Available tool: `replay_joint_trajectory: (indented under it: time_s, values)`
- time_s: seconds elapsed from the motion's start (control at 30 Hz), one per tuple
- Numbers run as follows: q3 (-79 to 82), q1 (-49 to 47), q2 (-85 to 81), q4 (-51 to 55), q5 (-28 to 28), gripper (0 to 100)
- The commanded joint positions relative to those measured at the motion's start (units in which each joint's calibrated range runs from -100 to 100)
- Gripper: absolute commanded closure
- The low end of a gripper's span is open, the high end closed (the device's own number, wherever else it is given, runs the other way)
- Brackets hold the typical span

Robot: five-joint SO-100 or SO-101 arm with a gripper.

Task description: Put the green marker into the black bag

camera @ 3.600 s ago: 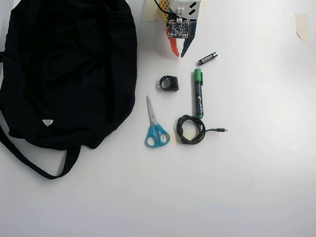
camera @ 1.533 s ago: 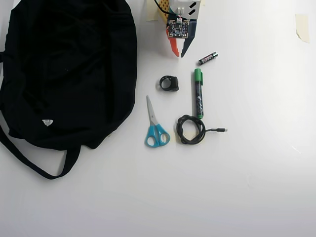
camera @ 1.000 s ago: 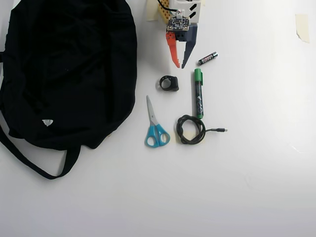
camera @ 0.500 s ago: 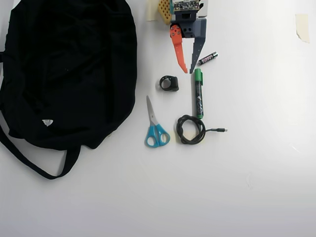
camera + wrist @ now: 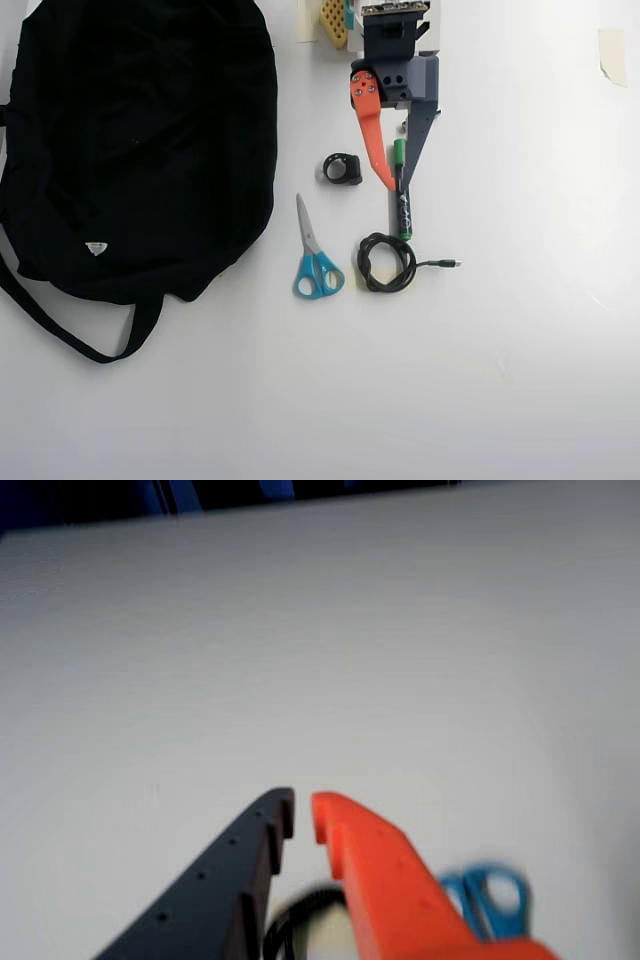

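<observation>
In the overhead view the green marker (image 5: pixel 403 212) lies lengthwise on the white table, right of the scissors, with its green cap toward the arm. My gripper (image 5: pixel 396 186) hangs over the marker's upper half. Its orange finger (image 5: pixel 372 135) is left of the cap and its dark finger (image 5: pixel 417 135) is right of it, with the tips nearly together. The wrist view shows only a thin slit between the tips of my gripper (image 5: pixel 302 815), with nothing in it and no marker in sight. The black bag (image 5: pixel 140 140) fills the left side, well apart from the gripper.
Blue-handled scissors (image 5: pixel 316 262) (image 5: pixel 490 895) and a coiled black cable (image 5: pixel 386 262) (image 5: pixel 300 920) lie just beyond the marker. A small black ring-shaped part (image 5: pixel 343 168) sits left of the gripper. The bag's strap (image 5: pixel 70 330) trails toward the lower left. A piece of tape (image 5: pixel 610 50) sits at the far right.
The arm has reached out from its base, carrying the gripper from beside the battery to over the marker's capped end. It now covers the battery. Nothing on the table has moved.
</observation>
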Motion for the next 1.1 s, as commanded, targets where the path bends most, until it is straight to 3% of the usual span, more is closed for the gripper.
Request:
replay_joint_trajectory:
  time_s: [0.0,0.33,0.5,0.7,1.07]
  values:
    - [-12.61,-0.35,7.28,-1.2,0.39,98]
    - [-30.22,-0.2,23.29,-1.37,0.49,98]
    - [-36.42,0.1,31.34,-6.97,0.55,98]
    - [-37.77,0.32,37.65,-16.79,0.6,97]
    - [-35.25,2.94,36.82,-17.22,0.6,97]
